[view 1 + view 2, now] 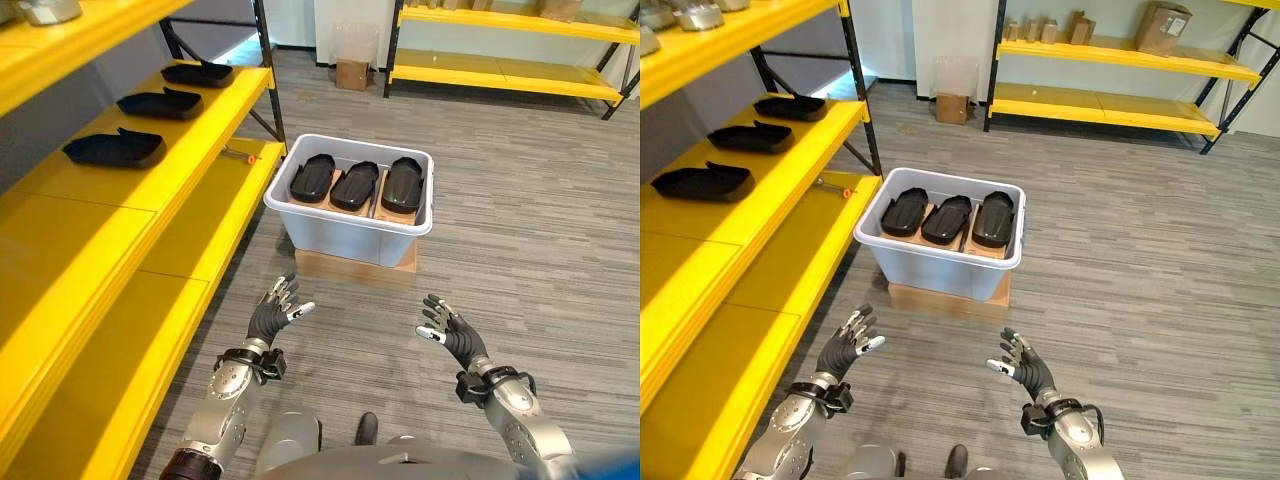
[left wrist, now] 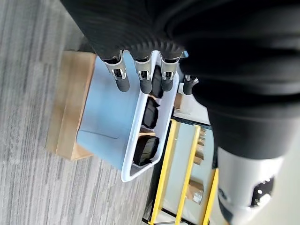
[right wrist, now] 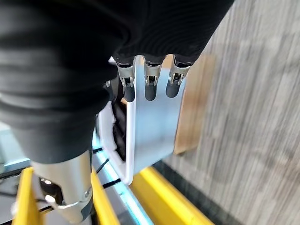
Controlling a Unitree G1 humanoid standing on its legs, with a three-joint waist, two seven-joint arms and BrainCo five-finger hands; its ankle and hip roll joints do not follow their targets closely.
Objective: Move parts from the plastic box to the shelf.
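A pale plastic box (image 1: 345, 235) stands on a flat cardboard base on the floor ahead of me. Three black moulded parts (image 1: 356, 185) lie side by side in it. Three more black parts (image 1: 116, 149) rest in a row on the middle level of the yellow shelf (image 1: 150, 200) at my left. My left hand (image 1: 272, 312) and right hand (image 1: 447, 330) hover open over the floor, short of the box, palms facing each other. Both hold nothing. The box (image 2: 112, 117) appears past the left hand's fingertips, and the box (image 3: 154, 126) also lies beyond the right hand's.
A second yellow rack (image 1: 1110, 90) with cardboard boxes lines the far wall. A small cardboard box (image 1: 351, 74) sits on the floor behind the plastic box. An orange-tipped tool (image 1: 240, 155) lies on the shelf near its upright. Grey carpet stretches to the right.
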